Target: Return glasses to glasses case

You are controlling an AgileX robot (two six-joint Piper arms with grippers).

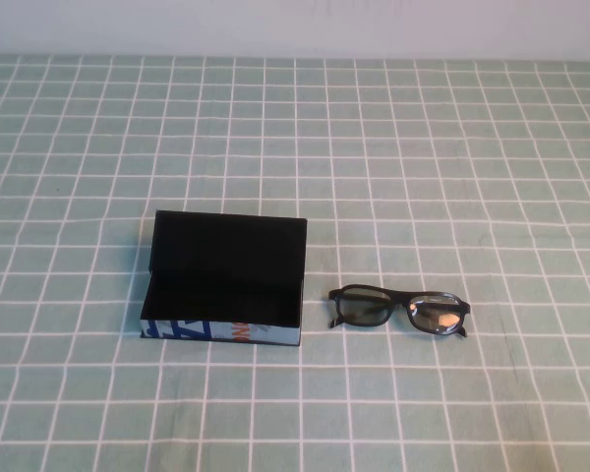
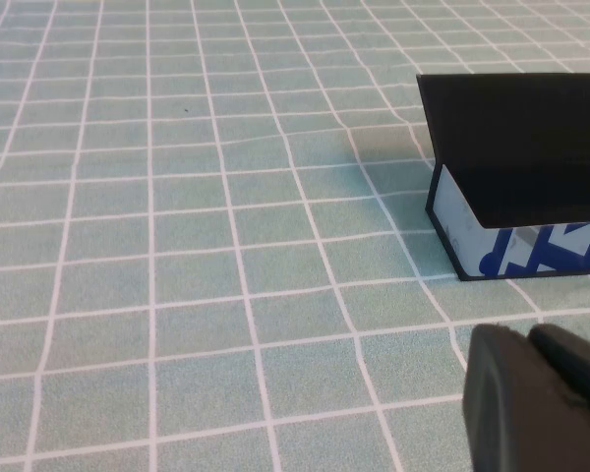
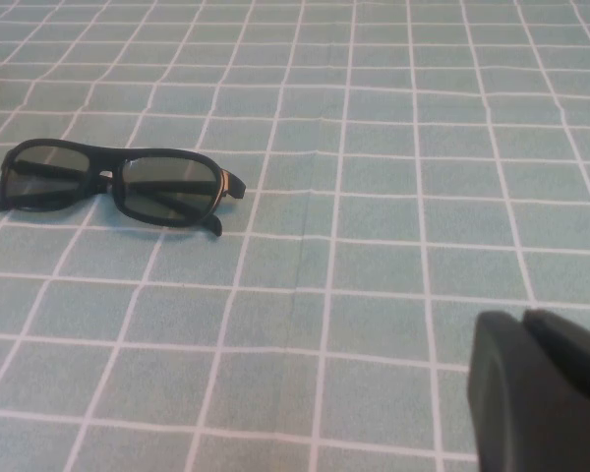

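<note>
The black-framed glasses (image 1: 405, 303) lie folded on the green checked cloth, right of the glasses case (image 1: 221, 332). The case stands open, its black lid (image 1: 229, 236) raised at the back and its printed front side facing me; the black inside looks empty. Neither gripper shows in the high view. In the left wrist view the left gripper (image 2: 531, 339) is shut and empty, a short way from the case (image 2: 516, 246). In the right wrist view the right gripper (image 3: 523, 320) is shut and empty, well apart from the glasses (image 3: 108, 177).
A green cloth with a white grid (image 1: 423, 147) covers the whole table. A pale wall (image 1: 295, 25) runs along the far edge. Nothing else stands on the cloth.
</note>
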